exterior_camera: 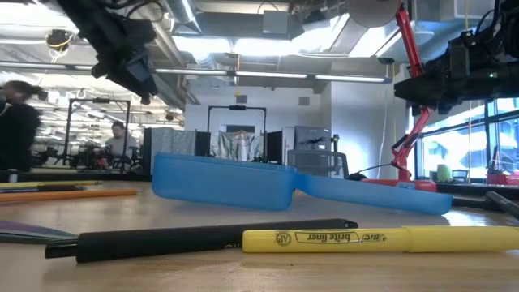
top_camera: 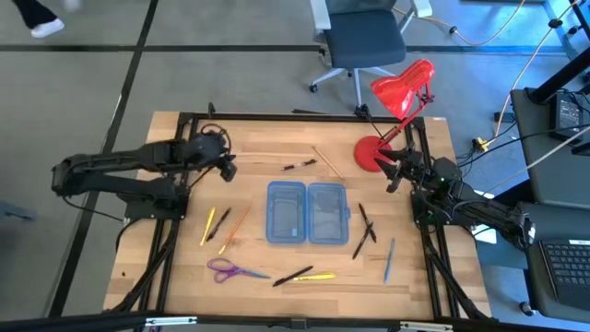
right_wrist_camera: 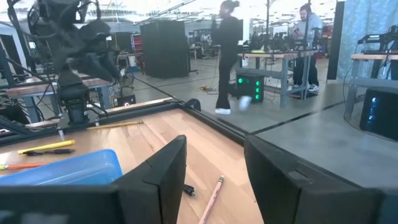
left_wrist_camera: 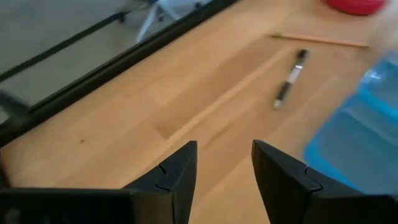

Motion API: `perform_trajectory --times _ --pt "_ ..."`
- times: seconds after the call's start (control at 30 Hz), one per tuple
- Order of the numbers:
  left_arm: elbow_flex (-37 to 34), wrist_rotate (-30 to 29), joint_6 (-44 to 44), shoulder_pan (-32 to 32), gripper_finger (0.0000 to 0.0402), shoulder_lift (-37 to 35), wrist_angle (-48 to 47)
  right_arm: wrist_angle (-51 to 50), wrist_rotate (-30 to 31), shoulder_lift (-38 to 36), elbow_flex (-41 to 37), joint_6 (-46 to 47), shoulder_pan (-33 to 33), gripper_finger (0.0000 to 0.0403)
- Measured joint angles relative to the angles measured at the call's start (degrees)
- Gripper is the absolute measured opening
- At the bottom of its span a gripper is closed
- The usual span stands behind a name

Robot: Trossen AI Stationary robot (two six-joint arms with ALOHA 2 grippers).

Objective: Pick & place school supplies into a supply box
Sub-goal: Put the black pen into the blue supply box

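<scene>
**Supply box open at counter centre, both grippers empty**

Supply box [top_camera: 306, 212] lies opened flat at the middle of the counter [top_camera: 267, 277], its two translucent blue halves side by side. The school supplies lie scattered around it, all outside the box:

- Purple-handled scissors [top_camera: 229, 270] near the front left of the counter.
- Yellow pencil [top_camera: 208, 225], black pen [top_camera: 219, 222] and orange pencil [top_camera: 236, 228] just left of the box.
- Black marker [top_camera: 292, 276] and yellow highlighter [top_camera: 315, 276] in front of the box.
- Two crossed black pens [top_camera: 366, 229] and a blue pen [top_camera: 389, 260] to its right.
- A short black pen [top_camera: 300, 165] and a wooden pencil [top_camera: 326, 161] behind it.

Left gripper [top_camera: 227, 165] hovers above the rear left of the counter, fingers [left_wrist_camera: 180, 174] released and grasping nothing. Right gripper [top_camera: 395, 171] hovers at the rear right, beside the red desk lamp [top_camera: 396, 101], fingers [right_wrist_camera: 163, 171] spread and empty.
</scene>
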Motion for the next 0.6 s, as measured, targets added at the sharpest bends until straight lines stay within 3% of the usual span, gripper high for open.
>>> perform_trajectory --times 0.23,0.47,0.6 --pt "3.4 3.0 0.5 8.5 0.0148 4.9 -4.4 0.0 0.0 0.0 0.0 0.2 0.0 0.0167" --pt "3.6 11.7 3.3 15.6 0.0148 7.4 -4.6 0.0 0.0 0.0 0.0 0.1 0.0 0.0167" --pt "3.6 12.4 5.1 17.8 0.0148 9.1 -4.5 0.0 0.0 0.0 0.0 0.0 0.0 0.0167"
